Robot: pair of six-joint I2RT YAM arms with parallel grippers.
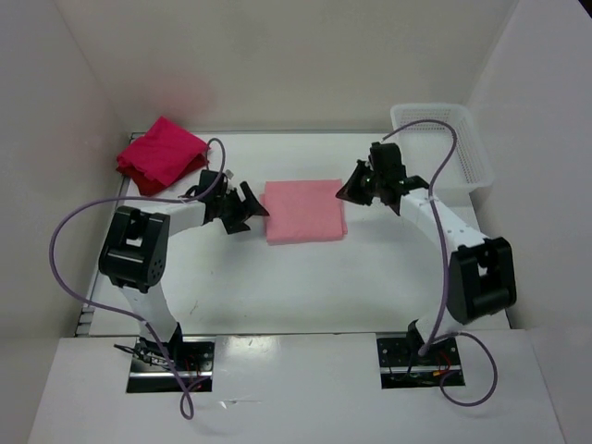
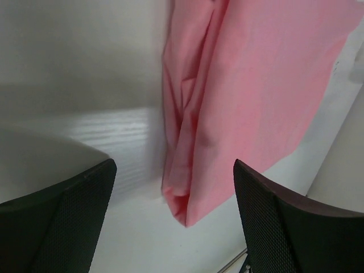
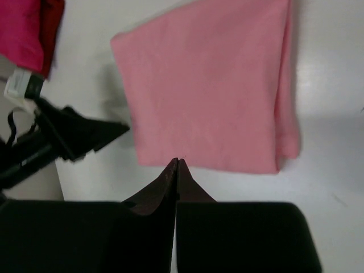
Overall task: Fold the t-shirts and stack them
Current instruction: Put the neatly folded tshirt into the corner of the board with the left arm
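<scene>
A light salmon pink t-shirt (image 1: 305, 211) (image 2: 256, 85) (image 3: 210, 85) lies folded into a flat rectangle in the middle of the table. A folded crimson t-shirt (image 1: 162, 154) (image 3: 23, 28) sits at the back left, with a darker red edge (image 3: 54, 23) showing beside it. My left gripper (image 1: 254, 205) (image 2: 173, 170) is open at the pink shirt's left edge, its fingers either side of the near corner and holding nothing. My right gripper (image 1: 344, 191) (image 3: 177, 162) is shut and empty, its tips just off the shirt's right edge.
A white perforated basket (image 1: 444, 139) stands at the back right, behind the right arm. White walls close in the table on the left, back and right. The left gripper's black finger (image 3: 85, 133) shows in the right wrist view.
</scene>
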